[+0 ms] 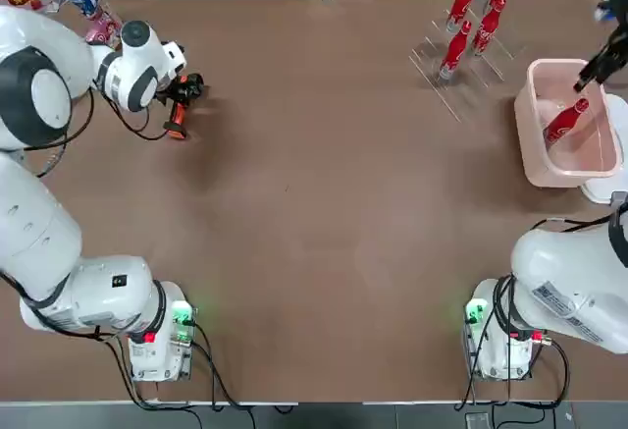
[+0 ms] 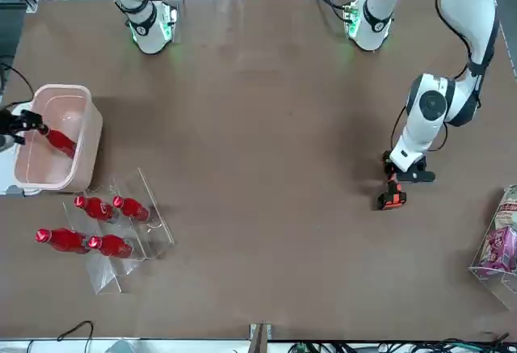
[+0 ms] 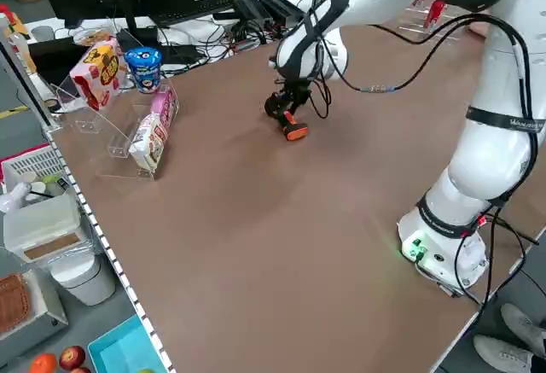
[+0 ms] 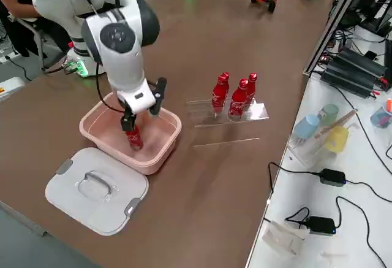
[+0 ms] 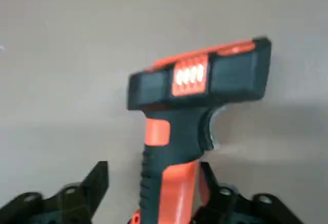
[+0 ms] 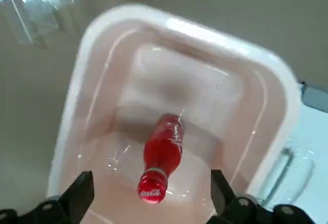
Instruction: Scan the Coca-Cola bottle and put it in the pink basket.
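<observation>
Top view: a slim red Coca-Cola bottle (image 1: 566, 122) is seen leaning inside the pale pink plastic basket (image 1: 533, 144); placing seems nearly done.

Right wrist view: the right gripper (image 6: 148, 203) is spread apart around the cap, apparently released; withdrawal is called for next. White script is faintly legible.

Left wrist view: the left gripper (image 5: 154, 196) is open beside an orange-black handheld scanner (image 5: 197, 96).

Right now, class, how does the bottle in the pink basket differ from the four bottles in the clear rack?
The Coca-Cola bottle sits alone inside the pink basket, leaning; the four rack bottles stand together in slots of the clear rack on the table. The basket bottle is directly under the open right gripper; the rack bottles have no gripper near them. All five share the red body and red cap.
</observation>
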